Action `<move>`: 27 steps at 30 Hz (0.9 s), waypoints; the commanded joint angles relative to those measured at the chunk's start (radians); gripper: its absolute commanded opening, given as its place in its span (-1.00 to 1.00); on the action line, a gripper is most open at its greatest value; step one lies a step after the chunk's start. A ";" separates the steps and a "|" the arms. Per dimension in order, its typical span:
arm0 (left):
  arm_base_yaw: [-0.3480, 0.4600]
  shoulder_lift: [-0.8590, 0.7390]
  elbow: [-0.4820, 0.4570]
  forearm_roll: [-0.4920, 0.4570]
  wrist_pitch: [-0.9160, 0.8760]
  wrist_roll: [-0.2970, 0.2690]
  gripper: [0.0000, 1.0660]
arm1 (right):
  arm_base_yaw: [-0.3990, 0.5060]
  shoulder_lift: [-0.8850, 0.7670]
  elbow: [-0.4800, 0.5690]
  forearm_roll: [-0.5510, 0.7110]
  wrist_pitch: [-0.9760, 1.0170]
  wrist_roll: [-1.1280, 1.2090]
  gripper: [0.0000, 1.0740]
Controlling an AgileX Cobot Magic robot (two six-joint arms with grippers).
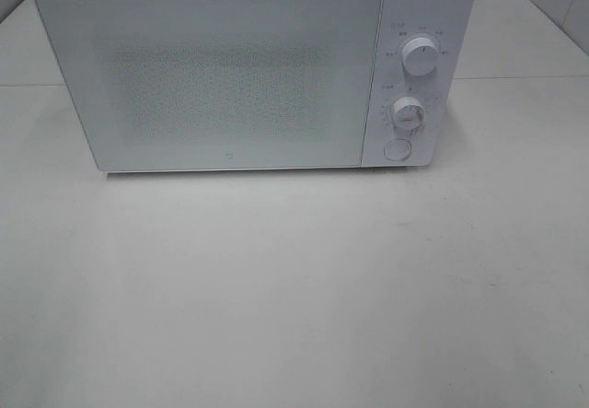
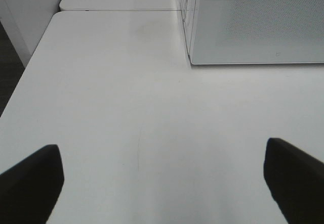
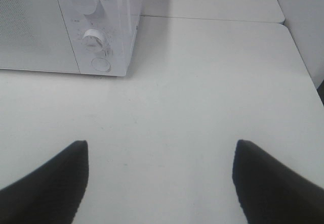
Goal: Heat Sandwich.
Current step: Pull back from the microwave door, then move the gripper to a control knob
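The white microwave (image 1: 221, 81) stood shut at the back of the pale worktop (image 1: 294, 288), with two knobs (image 1: 421, 58) above a round button (image 1: 397, 149) on its right panel. The left gripper (image 2: 162, 155) and the right gripper (image 3: 161, 150) each hung over the worktop in front of it, jaws spread wide and holding nothing. The sandwich showed in no view, so its place could not be told.

microwave (image 1: 230, 76) door shut | 2 knobs (image 1: 421, 56) + button (image 1: 397, 149) | white table (image 1: 294, 288)
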 commanded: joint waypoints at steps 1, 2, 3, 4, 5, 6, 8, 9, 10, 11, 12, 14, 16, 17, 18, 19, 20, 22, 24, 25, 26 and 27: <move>0.003 -0.028 0.003 -0.003 -0.002 0.000 0.90 | -0.008 0.029 -0.004 0.003 -0.055 0.002 0.42; 0.003 -0.028 0.003 -0.003 -0.002 0.000 0.90 | -0.008 0.044 -0.004 0.003 -0.072 0.002 0.42; 0.003 -0.028 0.003 -0.003 -0.002 0.000 0.90 | -0.008 0.071 -0.004 0.003 -0.102 0.002 0.42; 0.003 -0.028 0.003 -0.003 -0.002 0.000 0.90 | -0.008 0.087 -0.004 0.003 -0.116 0.002 0.42; 0.003 -0.028 0.003 -0.003 -0.002 0.000 0.90 | -0.008 0.103 -0.004 0.003 -0.133 0.002 0.42; 0.003 -0.028 0.003 -0.003 -0.002 0.000 0.90 | -0.008 0.119 -0.004 0.003 -0.151 0.002 0.42; 0.003 -0.028 0.003 -0.003 -0.002 0.000 0.90 | -0.008 0.150 -0.004 0.002 -0.189 0.002 0.42; 0.003 -0.028 0.003 -0.003 -0.002 0.000 0.90 | -0.008 0.169 -0.004 0.002 -0.209 0.002 0.42; 0.003 -0.028 0.003 -0.003 -0.002 0.000 0.90 | -0.008 0.184 -0.004 0.002 -0.226 0.002 0.42; 0.003 -0.028 0.003 -0.003 -0.002 0.000 0.90 | -0.008 0.203 -0.003 0.002 -0.245 0.002 0.42; 0.003 -0.028 0.003 -0.003 -0.002 0.000 0.90 | -0.008 0.203 -0.003 0.002 -0.245 0.002 0.42; 0.003 -0.028 0.003 -0.003 -0.002 0.000 0.90 | -0.008 0.265 -0.003 0.001 -0.292 0.002 0.42; 0.003 -0.028 0.003 -0.003 -0.002 0.000 0.90 | -0.008 0.282 -0.003 -0.002 -0.313 0.002 0.42; 0.003 -0.028 0.003 -0.003 -0.002 0.000 0.90 | -0.008 0.320 -0.003 -0.002 -0.356 0.002 0.42; 0.003 -0.028 0.003 -0.003 -0.002 0.000 0.90 | -0.008 0.343 -0.003 -0.002 -0.379 0.002 0.42; 0.003 -0.028 0.003 -0.003 -0.002 0.000 0.90 | -0.008 0.360 -0.003 -0.002 -0.398 0.002 0.42; 0.003 -0.028 0.003 -0.003 -0.002 0.000 0.90 | -0.008 0.403 -0.003 -0.001 -0.446 0.002 0.42; 0.003 -0.028 0.003 -0.003 -0.002 0.000 0.90 | -0.008 0.424 -0.003 -0.001 -0.464 0.002 0.42; 0.003 -0.028 0.003 -0.003 -0.002 0.000 0.90 | -0.008 0.465 -0.003 -0.001 -0.509 0.002 0.42; 0.003 -0.028 0.003 -0.003 -0.002 0.000 0.90 | -0.008 0.465 -0.003 -0.001 -0.509 0.002 0.42; 0.003 -0.028 0.003 -0.003 -0.002 0.000 0.90 | -0.008 0.502 -0.003 -0.001 -0.556 0.002 0.42; 0.003 -0.028 0.003 -0.003 -0.002 0.000 0.90 | -0.008 0.518 -0.003 -0.002 -0.575 0.002 0.42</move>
